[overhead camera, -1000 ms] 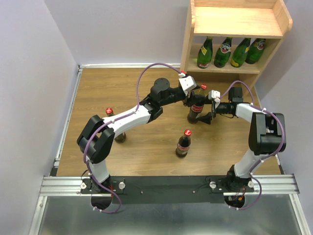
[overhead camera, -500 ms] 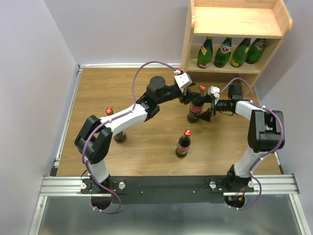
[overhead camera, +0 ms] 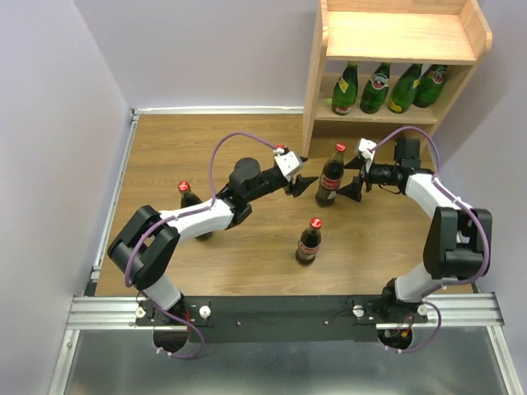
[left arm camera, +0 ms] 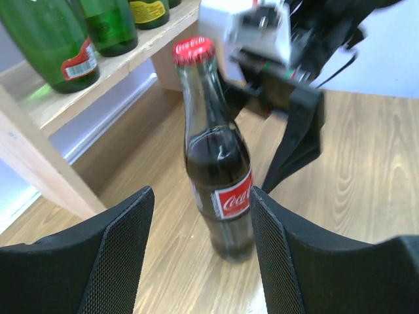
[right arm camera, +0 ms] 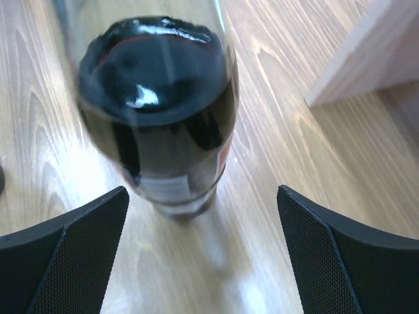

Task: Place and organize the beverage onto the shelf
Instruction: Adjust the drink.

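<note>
The left end effector [overhead camera: 305,183] is released, its jaws parted and clear of the glass. The right end effector [overhead camera: 352,179] is spread wide as well and grasps nothing. Both carry broad black fingers [left arm camera: 124,255] with a fine mesh-textured face and rounded edges.

Between the two a cola bottle [overhead camera: 331,177] stands upright on the bench [overhead camera: 247,140], a warm brown wood-grain surface with a slight sheen. The bottle is clear glass with a slim neck and a swelling shoulder. Dark liquid fills its body, and it has a ribbed red cap and a red label with white script.

From the left wrist it stands just ahead of the fingertips, right of centre in the gap and touching neither. From the right wrist its body sits between the fingers, apart from both.

It is just in front of the shelf [overhead camera: 403,37], a pale natural-wood unit with solid side panels and a raised rim around its top board. On the lower tier four green glass bottles [overhead camera: 376,88] with long necks stand in a row. Two other cola bottles [overhead camera: 309,241] stand on the bench, one near the middle and one at the left beside the left arm.
</note>
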Available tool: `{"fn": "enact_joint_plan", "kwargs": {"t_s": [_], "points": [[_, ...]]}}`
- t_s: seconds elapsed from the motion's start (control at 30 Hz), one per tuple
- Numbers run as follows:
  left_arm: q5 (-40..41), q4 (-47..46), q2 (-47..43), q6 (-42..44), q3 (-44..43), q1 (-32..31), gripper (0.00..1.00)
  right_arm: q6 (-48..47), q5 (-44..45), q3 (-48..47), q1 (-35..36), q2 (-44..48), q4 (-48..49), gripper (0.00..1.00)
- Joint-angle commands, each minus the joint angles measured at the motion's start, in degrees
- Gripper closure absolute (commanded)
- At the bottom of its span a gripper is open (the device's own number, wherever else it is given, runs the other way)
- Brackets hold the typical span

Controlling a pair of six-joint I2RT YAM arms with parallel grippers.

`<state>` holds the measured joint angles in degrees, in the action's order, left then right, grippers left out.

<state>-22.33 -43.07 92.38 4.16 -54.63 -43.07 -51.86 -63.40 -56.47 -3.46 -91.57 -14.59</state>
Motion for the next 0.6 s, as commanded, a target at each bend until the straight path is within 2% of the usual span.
{"fn": "enact_joint_plan", "kwargs": {"t_s": [0.0,0.13,0.27,0.4,0.47,0.57], "points": [[2.7,-13.3,-2.7,3.4,5.4,0.3,0.32,4.3,4.2,2.0,-1.1,6.2,-4.4,0.0],[2.9,-19.7,-2.6,4.1,8.7,0.4,0.3,10.4,6.3,1.5,-1.1,11.0,-4.7,0.0],[2.3,-28.5,-1.7,4.9,12.8,0.4,0.28,22.6,7.1,-2.3,-1.1,13.3,-4.7,0.0],[1.7,-42.8,0.6,5.8,18.1,0.4,0.27,30.6,5.5,-6.5,-1.1,12.2,-4.7,0.0],[1.8,-44.9,1.1,5.4,18.6,0.4,0.27,33.2,5.1,-8.6,-1.0,11.6,-4.6,0.0],[1.3,-43.4,1.9,5.5,17.4,0.4,0.27,35.1,5.6,-10.8,-0.6,10.5,-4.2,0.0]]}}
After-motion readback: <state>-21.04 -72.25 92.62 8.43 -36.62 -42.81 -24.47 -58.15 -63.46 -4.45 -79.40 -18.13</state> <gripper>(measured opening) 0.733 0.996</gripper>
